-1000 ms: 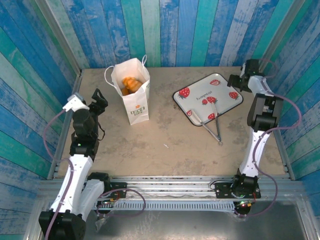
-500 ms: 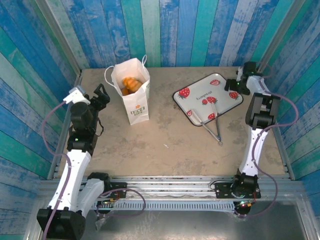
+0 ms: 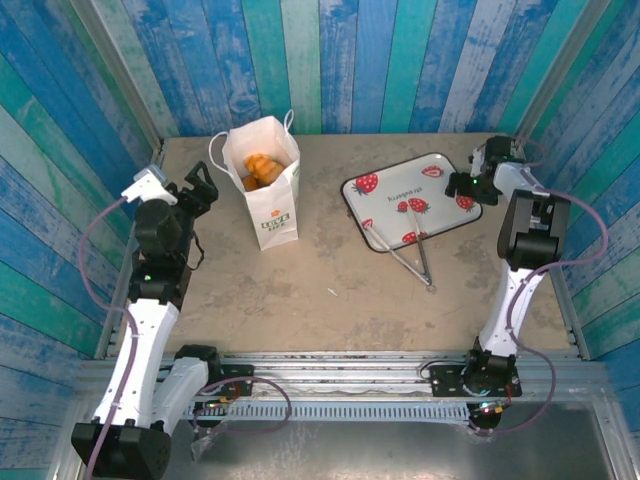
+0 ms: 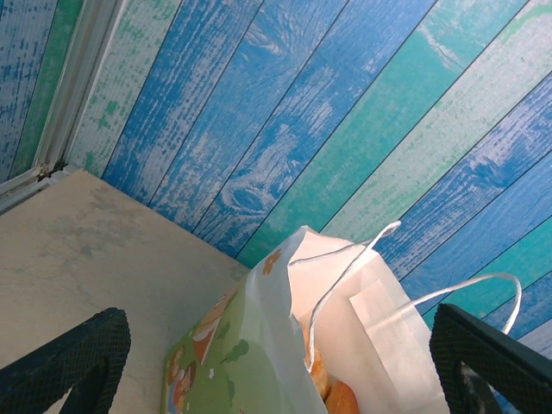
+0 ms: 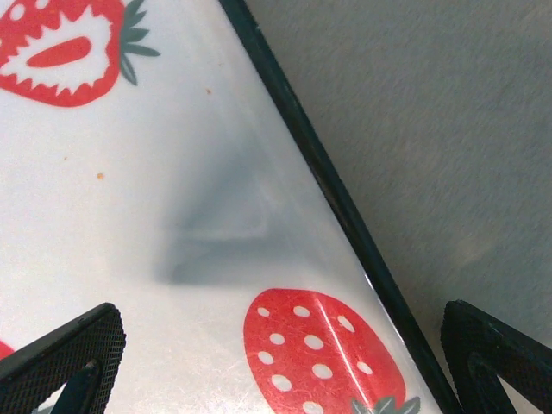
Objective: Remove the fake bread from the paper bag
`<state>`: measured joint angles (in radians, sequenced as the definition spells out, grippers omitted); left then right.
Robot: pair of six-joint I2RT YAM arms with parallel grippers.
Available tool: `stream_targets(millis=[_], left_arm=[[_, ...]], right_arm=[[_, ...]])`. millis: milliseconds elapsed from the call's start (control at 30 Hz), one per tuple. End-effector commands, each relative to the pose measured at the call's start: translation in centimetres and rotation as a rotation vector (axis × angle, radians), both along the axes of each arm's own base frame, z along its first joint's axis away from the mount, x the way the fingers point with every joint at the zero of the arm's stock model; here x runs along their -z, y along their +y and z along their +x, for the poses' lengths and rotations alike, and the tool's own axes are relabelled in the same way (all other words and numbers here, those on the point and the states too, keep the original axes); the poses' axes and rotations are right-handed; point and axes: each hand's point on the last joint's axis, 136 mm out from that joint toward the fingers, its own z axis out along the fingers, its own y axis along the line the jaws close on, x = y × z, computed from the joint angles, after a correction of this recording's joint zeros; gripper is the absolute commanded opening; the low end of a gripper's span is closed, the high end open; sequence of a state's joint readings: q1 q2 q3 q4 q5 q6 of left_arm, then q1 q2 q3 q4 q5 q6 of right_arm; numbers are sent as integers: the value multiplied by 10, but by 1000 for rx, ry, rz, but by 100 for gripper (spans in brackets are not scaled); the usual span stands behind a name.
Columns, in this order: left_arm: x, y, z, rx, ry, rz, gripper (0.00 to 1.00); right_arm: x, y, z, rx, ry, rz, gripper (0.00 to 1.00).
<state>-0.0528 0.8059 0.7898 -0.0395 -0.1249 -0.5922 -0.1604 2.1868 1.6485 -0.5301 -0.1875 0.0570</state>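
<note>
The white paper bag (image 3: 270,205) stands upright at the back left of the table, its mouth open. Golden-orange fake bread (image 3: 260,168) shows inside it. My left gripper (image 3: 206,188) hovers open just left of the bag, apart from it. In the left wrist view the bag (image 4: 259,345) rises between the two black fingers (image 4: 73,358), with bread (image 4: 335,395) visible in its mouth. My right gripper (image 3: 463,186) is open low over the right corner of the strawberry tray (image 3: 385,205); its fingers (image 5: 65,358) straddle the tray's dark rim (image 5: 328,190).
Metal tongs (image 3: 405,260) lie half on the tray's front edge, half on the table. Blue and green plank walls close in the back and both sides. Bare tabletop lies in front of the bag and tray.
My right gripper came down and left onto the tray's right corner; the tray and tongs shifted left and turned a little. My left arm rose slightly toward the bag.
</note>
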Motion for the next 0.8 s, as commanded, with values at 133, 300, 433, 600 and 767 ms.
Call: stream_targets(millis=[133, 300, 433, 600, 767], left_arm=[[-11, 0, -1, 4, -7, 14, 94], [-13, -4, 4, 29, 10, 32, 94], [-26, -15, 5, 89, -17, 29, 94], [-33, -29, 12, 171, 3, 29, 94], [-19, -38, 34, 223, 97, 41, 94]], right_arm=[[-22, 6, -12, 25, -38, -15, 100], [-29, 11, -15, 17, -50, 7, 100], [-21, 14, -18, 19, -43, 31, 100], [-12, 17, -23, 24, -26, 40, 100], [-8, 18, -28, 25, -22, 46, 100]])
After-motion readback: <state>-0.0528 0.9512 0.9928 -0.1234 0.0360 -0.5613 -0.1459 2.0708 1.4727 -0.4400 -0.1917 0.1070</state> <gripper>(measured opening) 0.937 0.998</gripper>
